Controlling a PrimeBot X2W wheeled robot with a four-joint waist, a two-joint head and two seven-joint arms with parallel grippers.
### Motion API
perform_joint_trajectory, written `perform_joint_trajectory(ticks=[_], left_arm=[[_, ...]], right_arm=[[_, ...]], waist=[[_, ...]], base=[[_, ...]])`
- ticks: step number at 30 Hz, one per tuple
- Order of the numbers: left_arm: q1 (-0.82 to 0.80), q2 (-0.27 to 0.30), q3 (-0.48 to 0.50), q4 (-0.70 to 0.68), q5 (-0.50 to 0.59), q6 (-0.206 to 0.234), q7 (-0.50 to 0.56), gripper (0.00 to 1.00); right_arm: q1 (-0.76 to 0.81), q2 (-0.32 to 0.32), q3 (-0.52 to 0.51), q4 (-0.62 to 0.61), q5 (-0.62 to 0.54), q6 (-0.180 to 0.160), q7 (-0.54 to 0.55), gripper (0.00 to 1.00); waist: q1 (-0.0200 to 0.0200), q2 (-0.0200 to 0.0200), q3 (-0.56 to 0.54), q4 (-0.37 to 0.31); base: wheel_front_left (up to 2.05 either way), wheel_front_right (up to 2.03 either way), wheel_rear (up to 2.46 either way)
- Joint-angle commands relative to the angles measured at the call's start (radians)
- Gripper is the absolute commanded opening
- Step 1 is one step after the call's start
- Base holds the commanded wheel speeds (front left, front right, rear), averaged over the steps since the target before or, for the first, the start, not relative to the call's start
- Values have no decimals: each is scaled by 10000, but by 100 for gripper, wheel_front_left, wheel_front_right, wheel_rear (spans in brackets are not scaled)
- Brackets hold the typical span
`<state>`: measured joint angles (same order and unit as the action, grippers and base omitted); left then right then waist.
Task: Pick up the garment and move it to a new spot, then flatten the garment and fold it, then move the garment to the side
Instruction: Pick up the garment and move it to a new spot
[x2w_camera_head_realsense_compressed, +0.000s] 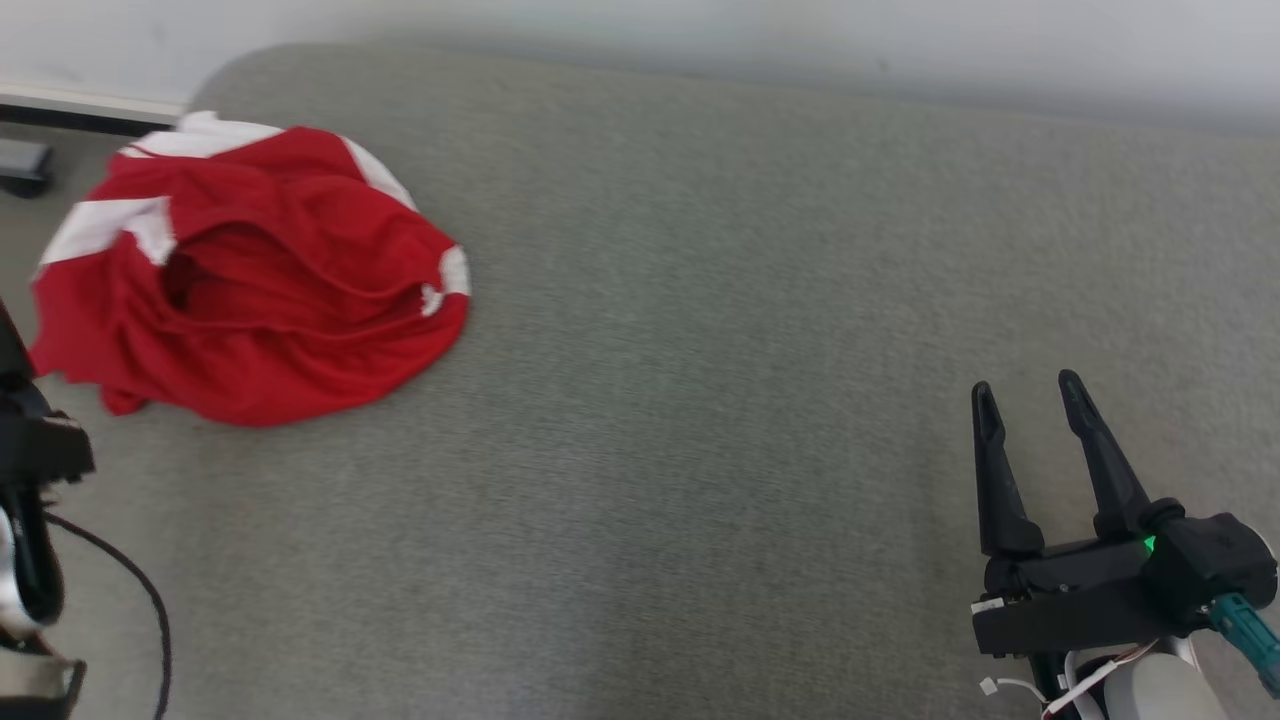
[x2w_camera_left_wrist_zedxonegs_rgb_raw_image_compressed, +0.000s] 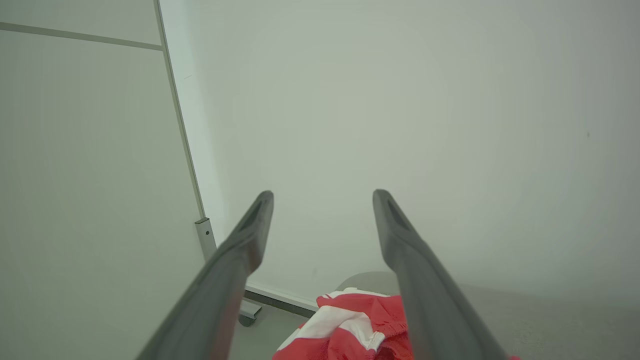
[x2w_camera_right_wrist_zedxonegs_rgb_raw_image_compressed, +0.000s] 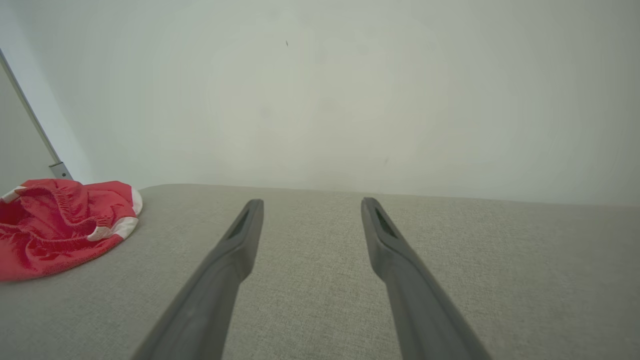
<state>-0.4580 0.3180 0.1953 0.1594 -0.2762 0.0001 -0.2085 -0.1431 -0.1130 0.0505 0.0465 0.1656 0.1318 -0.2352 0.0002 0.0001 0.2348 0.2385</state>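
At the far left of the grey fabric surface, close to its rounded far corner: red garment with white bands, bunched in a loose heap, folds gathered around a dark hollow in the middle.

At the near right: right gripper, well apart from the garment, fingers spread wide with nothing between them, pointing toward the far wall. In the right wrist view, sits low over bare fabric, with the garment off to the left.

In the left wrist view: left gripper, fingers spread wide and empty, aimed at the pale wall, with the garment's white-banded edge showing low between them. Cannot tell from there how high it stands above the cloth. In the head view, shows as a dark wrist part at the left edge, just beside the near edge of the garment, with a black cable looping below.

Beyond the garment: white panel on a grey post, standing on the floor by the wall.
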Motion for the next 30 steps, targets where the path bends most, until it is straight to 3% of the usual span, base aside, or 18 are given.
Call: perform_joint_trajectory(ticks=[1,13,21,30], left_arm=[[-302,117,54,61,-54,45,115,100],[-1168,1324,131,999,-87,-230,1385,100],[-1679,2025,-97,2751,-343,-642,2823,100],[-1824,2040,-279,4265,-898,-865,4189,100]], right_arm=[[-170,-5,-66,-56,-37,-21,-51,100],[-537,105,-6,-142,-11,-21,-227,100],[-676,106,51,-171,-76,-21,-287,100],[-697,134,150,-113,-86,-21,-300,100]], waist=[[-2,-1,1435,-1487],[-2,-1,2180,-2291],[-2,-1,2330,-2501],[-2,-1,2241,-2675]], base=[[0,0,0],[0,0,0],[0,0,0],[0,0,0]])
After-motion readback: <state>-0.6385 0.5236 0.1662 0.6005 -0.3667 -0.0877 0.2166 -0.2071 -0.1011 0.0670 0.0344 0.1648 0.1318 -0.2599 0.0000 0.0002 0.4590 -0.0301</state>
